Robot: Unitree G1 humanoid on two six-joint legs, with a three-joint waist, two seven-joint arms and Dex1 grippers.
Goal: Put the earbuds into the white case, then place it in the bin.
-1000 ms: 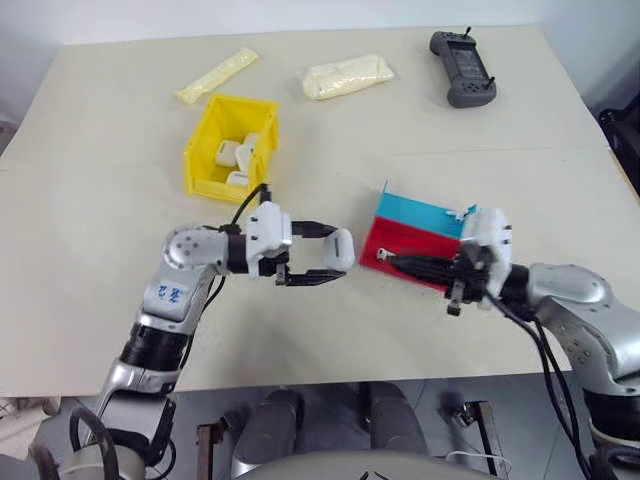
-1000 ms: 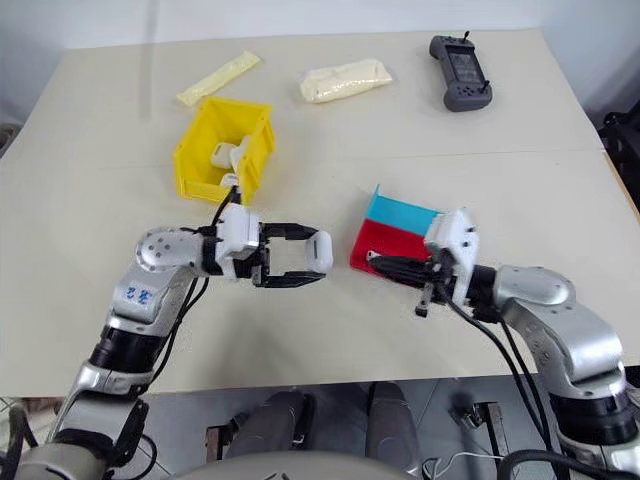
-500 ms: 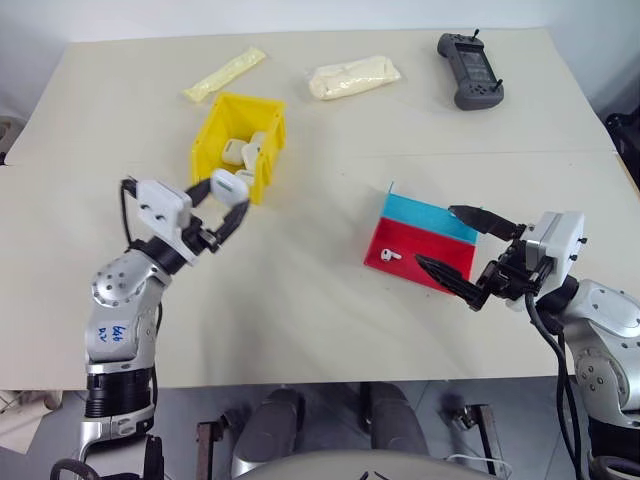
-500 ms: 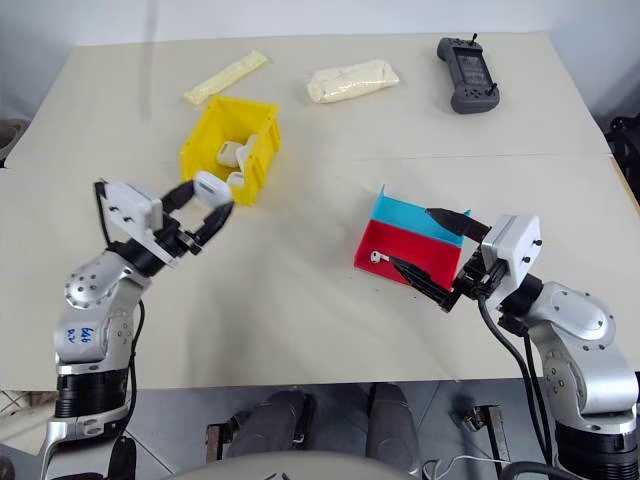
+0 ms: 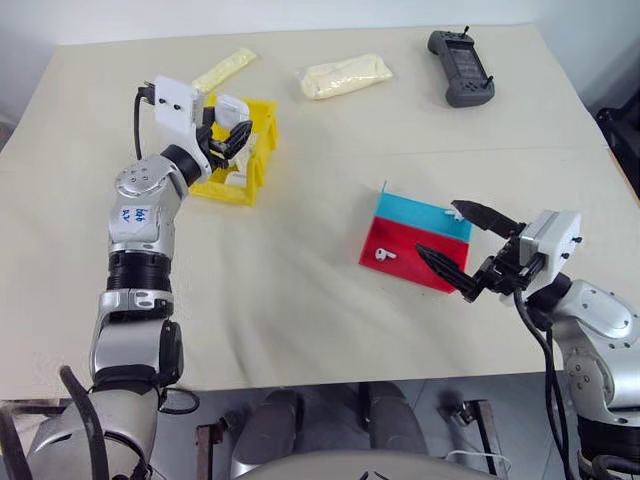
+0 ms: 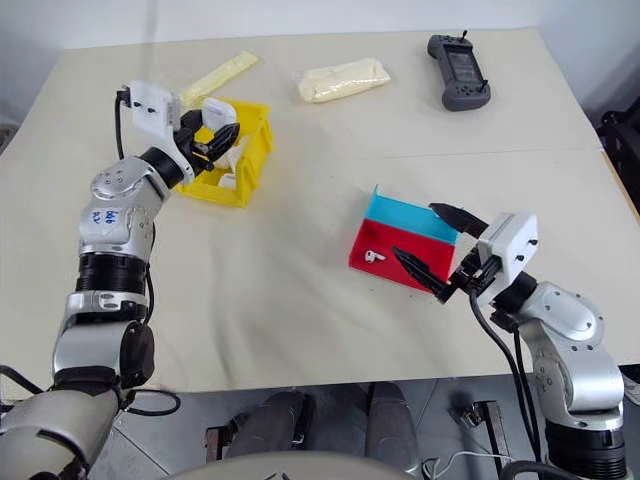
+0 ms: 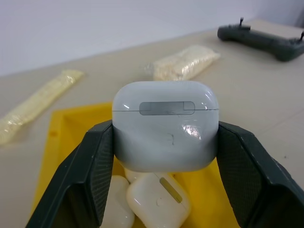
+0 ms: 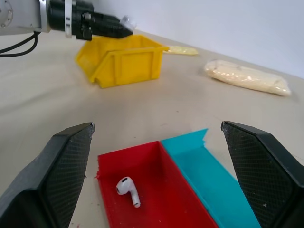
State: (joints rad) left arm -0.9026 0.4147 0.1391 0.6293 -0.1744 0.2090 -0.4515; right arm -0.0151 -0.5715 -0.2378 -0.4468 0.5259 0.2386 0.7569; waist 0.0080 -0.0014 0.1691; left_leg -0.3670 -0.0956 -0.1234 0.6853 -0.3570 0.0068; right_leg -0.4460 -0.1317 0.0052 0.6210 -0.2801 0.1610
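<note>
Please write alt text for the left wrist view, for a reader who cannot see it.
The left tool grips the closed white case just above the yellow bin, which already holds other white cases. Behind on the table lie two plastic packets and a dark handheld controller.

No legible text or labels.

The glossy white case (image 7: 165, 126), lid closed, sits clamped between the left end effector (image 5: 228, 128) fingers, held just above the yellow bin (image 5: 262, 165), which holds other white cases. One small white earbud (image 8: 127, 188) lies in the red tray half, just ahead of the wide-spread right end effector (image 5: 462, 249).
</note>
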